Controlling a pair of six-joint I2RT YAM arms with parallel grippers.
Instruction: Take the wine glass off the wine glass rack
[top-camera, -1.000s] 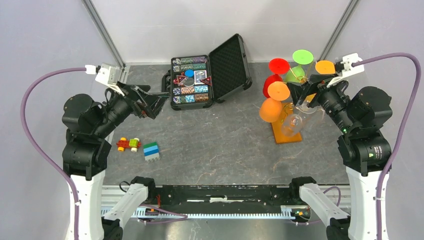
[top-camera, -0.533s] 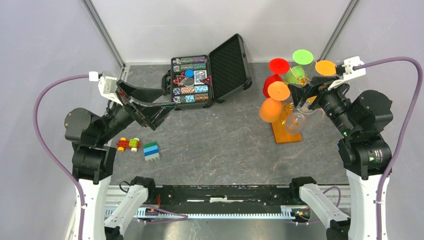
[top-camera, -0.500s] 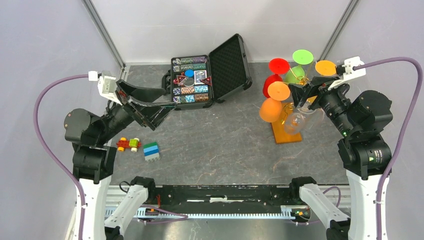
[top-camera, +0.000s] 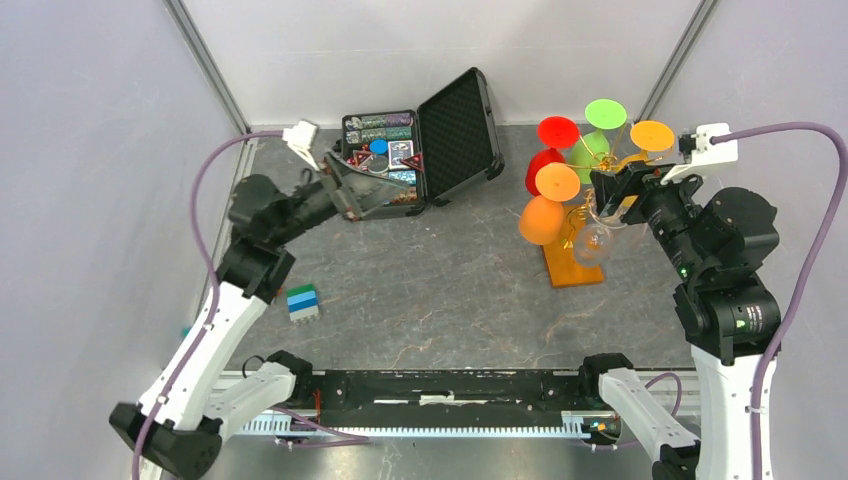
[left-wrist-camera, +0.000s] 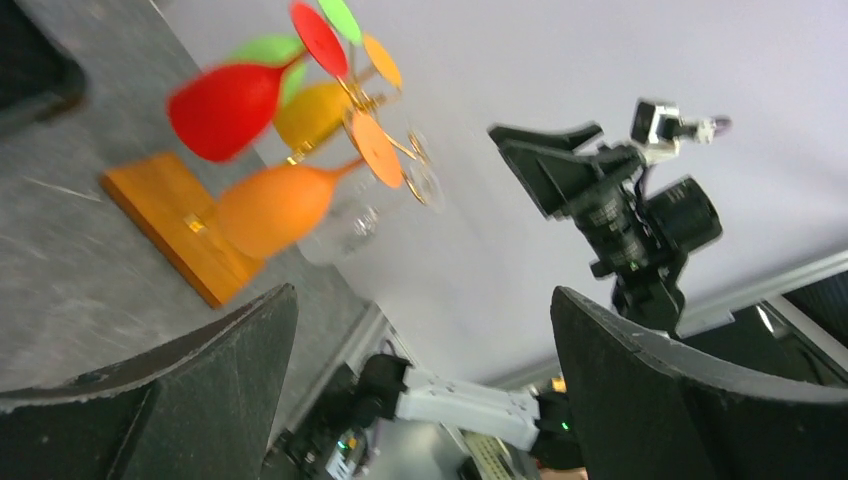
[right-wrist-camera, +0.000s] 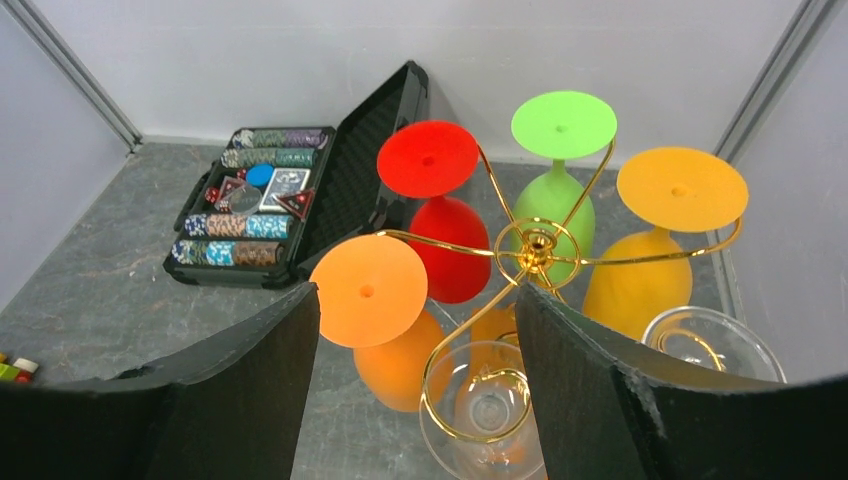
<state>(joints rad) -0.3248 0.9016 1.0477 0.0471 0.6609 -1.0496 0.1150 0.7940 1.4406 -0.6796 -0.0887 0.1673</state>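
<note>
"So, what worries you from here?"

"Mostly the rack (right-wrist-camera: 538, 250), right under and ahead of my right claw (right-wrist-camera: 415, 300). It is light wire on a flat base. If I drag a glass sideways instead of along its curl, I judge the whole stand could tip. Next, the coloured glasses (right-wrist-camera: 365, 290) crowd in front of my fingers, and a claw this wide could knock the orange foot just off one fingertip on the way down. Smallest is the clear glass (right-wrist-camera: 485, 420), hanging from a curl just below the gap between my fingers. A bad squeeze and it may slip or crack."

"And your pose?"

"My right arm reaches forward over the rack, wrist held nearly level. The claw is spread wide and empty, touching nothing I can see. My left claw (left-wrist-camera: 420, 300) is just as wide and empty, far off by the case (top-camera: 430, 150), with the arm stretched out and the wrist turned to look across at the rack."

"Which glass, then?"

"I cannot say for sure. The clear one hangs nearest."
</note>
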